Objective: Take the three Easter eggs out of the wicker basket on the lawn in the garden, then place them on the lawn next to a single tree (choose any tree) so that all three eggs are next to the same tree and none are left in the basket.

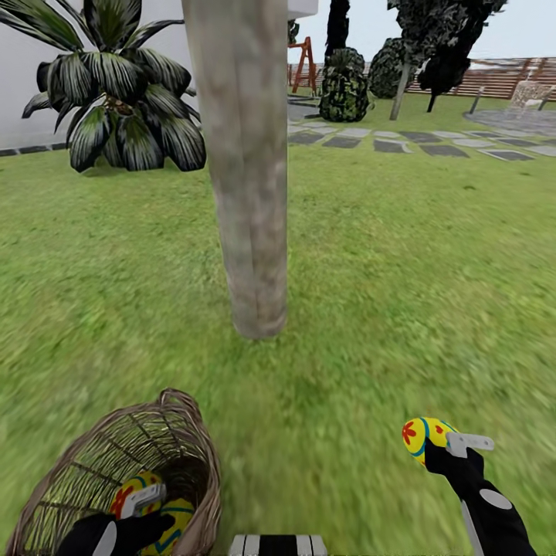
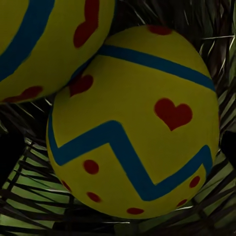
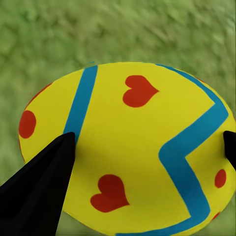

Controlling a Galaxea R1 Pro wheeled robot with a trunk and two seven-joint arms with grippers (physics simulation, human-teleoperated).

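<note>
The wicker basket (image 1: 93, 463) lies on the lawn (image 1: 401, 293) at the lower left, its mouth toward me. Two Easter eggs (image 1: 133, 488) (image 1: 176, 516) rest inside it. My left gripper (image 1: 143, 502) reaches into the basket. In the left wrist view it (image 2: 120, 147) stands open, dark fingers (image 2: 10, 152) flanking one egg (image 2: 132, 123), with the other egg (image 2: 44, 44) touching that one. My right gripper (image 1: 434, 449) is shut on a third egg (image 1: 423, 436), held above the grass right of the trunk. Its fingers (image 3: 44, 182) press the sides of that egg (image 3: 128, 147).
A broad-leaved palm (image 1: 116, 93) stands at the back left by a white wall. Grey paving slabs (image 1: 401, 143), dark bushes (image 1: 344, 85), a fence and more trees lie far behind. Open grass surrounds the trunk's base (image 1: 259, 324).
</note>
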